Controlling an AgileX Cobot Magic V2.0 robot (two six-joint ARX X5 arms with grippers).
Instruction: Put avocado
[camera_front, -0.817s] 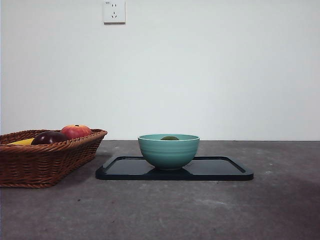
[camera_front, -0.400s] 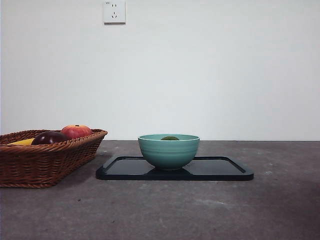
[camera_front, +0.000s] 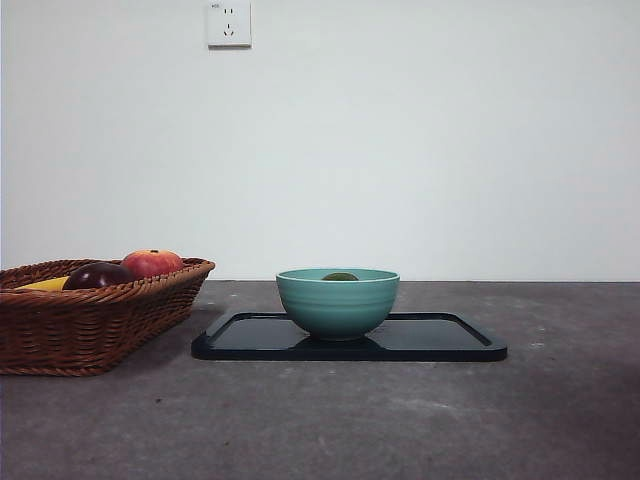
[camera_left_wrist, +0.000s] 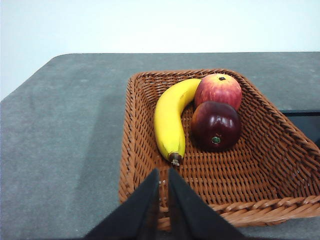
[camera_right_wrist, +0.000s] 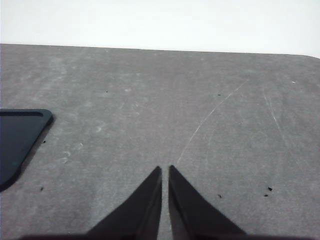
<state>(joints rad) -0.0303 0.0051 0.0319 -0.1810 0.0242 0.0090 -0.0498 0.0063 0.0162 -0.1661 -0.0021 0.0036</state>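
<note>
**Avocado in the bowl, both arms drawn off**

Sitting low in the teal bowl (camera_front: 337, 301), the avocado (camera_front: 340, 276): only a sliver of dull green showing above the rim in the front view, so long axis impossible to read. Bowl standing on the black tray (camera_front: 450, 340) at mid-table, with the wicker basket (camera_front: 90, 320) just beside the tray.

Neither arm visible in the front view. Avocado absent from both wrist views too, so well apart from either set of jaws. Left gripper (camera_left_wrist: 161, 175) hanging over the near rim of the basket, above the banana (camera_left_wrist: 170, 120), red apple (camera_left_wrist: 218, 90) and dark purple fruit (camera_left_wrist: 216, 125); the tray's edge showing just past the basket's far side, which puts the bowl beyond the basket from this arm. Right gripper (camera_right_wrist: 165, 171) over bare grey table (camera_right_wrist: 200, 100), a corner of the tray at the edge of its view.

Left jaws pressed nearly together, a thin slit between the tips, nothing held, nothing touched. Right jaws the same: tips almost meeting, empty, clear of the table.

Judging by how things lie, placing looks done, with no reach toward the fruit called for. Neither arm clearly nearer, going by these views.
</note>
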